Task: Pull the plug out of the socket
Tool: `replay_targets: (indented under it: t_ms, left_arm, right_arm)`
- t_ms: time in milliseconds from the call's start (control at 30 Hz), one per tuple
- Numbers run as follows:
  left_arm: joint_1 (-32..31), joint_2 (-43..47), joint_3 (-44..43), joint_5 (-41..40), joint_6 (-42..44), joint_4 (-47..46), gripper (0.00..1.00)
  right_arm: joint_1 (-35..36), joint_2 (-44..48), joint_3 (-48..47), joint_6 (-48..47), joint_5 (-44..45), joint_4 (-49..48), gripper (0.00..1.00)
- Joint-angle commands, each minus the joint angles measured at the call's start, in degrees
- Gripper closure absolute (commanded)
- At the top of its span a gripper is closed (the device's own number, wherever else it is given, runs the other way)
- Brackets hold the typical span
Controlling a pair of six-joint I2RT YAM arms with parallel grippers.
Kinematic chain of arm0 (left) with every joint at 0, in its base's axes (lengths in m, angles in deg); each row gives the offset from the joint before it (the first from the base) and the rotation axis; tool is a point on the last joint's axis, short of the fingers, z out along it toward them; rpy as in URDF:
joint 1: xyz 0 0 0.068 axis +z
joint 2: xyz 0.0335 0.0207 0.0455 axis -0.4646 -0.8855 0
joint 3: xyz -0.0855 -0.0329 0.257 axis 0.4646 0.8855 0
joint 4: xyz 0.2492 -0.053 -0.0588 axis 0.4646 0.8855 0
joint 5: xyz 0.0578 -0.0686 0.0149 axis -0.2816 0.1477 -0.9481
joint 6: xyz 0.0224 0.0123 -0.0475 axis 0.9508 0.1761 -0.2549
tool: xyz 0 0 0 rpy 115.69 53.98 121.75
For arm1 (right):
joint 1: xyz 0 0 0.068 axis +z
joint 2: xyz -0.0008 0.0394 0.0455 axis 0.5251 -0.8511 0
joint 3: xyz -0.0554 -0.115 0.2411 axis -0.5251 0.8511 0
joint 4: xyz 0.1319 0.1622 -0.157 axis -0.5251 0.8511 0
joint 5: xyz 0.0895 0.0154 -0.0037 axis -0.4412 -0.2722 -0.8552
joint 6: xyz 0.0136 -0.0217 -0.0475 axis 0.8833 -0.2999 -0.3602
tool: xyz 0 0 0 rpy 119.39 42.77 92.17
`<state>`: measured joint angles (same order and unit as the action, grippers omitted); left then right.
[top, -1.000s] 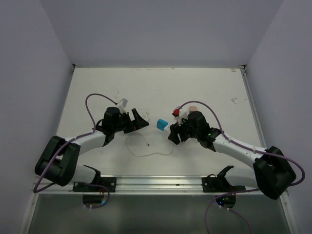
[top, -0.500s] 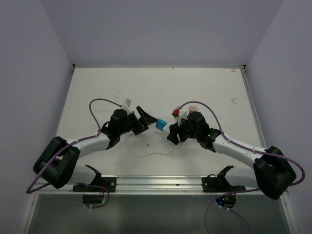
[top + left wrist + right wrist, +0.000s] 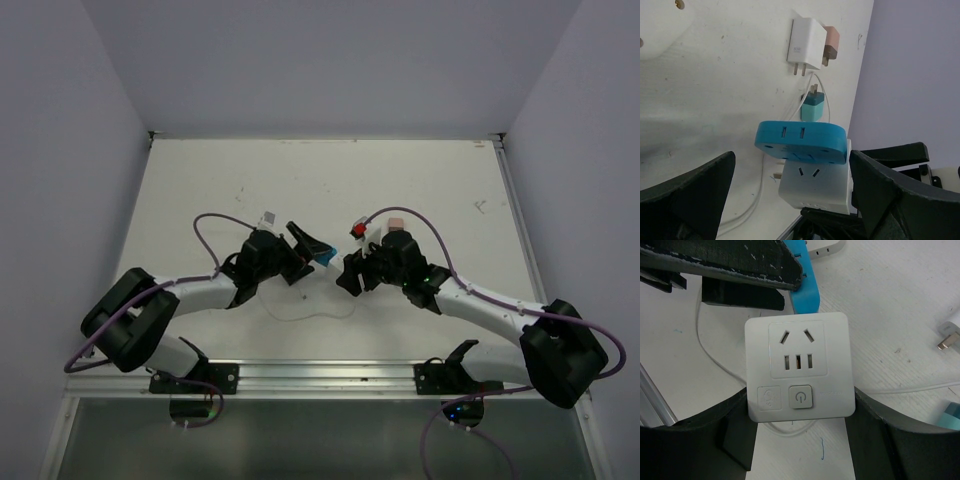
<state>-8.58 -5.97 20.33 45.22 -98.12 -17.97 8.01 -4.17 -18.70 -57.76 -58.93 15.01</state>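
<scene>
My right gripper point(image 3: 800, 410) is shut on the white socket point(image 3: 800, 372), holding it by its two sides with the face and power button toward the camera. The blue plug point(image 3: 805, 290) sits on the socket's far side. In the left wrist view the blue plug point(image 3: 800, 142) lies on top of the white socket point(image 3: 815, 187). My left gripper point(image 3: 792, 155) stands wide open with the plug between its fingertips, not touching it. From above, the left gripper point(image 3: 305, 250) meets the right gripper point(image 3: 350, 272) at mid-table, and only a sliver of the plug point(image 3: 325, 258) shows.
A white charger point(image 3: 805, 45) and a pink plug point(image 3: 831, 46) lie on the table beyond. A teal charger point(image 3: 813, 107) with a thin white cable point(image 3: 300, 310) lies near the socket. Grey walls close in the table on three sides.
The left arm has swung right, bringing its open jaws up to the blue plug. The right gripper has held the socket in place.
</scene>
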Motion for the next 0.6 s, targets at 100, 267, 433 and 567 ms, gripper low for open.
replay_targets:
  t_ms: [100,267,433,567]
  left_arm:
    - [-1.34,-0.93,0.97,-5.08,-5.76,-10.83,0.0]
    - [-2.22,-1.46,1.51,-7.1,-7.44,-12.96,0.0]
    - [-3.36,-2.34,0.45,-8.07,-7.88,-11.56,0.0]
    - [-4.51,-2.6,0.54,-10.79,-8.32,-9.89,0.0]
  right_arm:
    - [0.57,-0.27,0.06,1.9,0.64,-6.89,1.0]
    - [0.84,-0.45,0.5,2.17,1.26,-7.34,1.0]
    - [1.1,-0.62,0.59,2.43,1.35,-7.78,1.0]
    - [1.28,-0.45,0.41,2.69,1.35,-7.95,1.0]
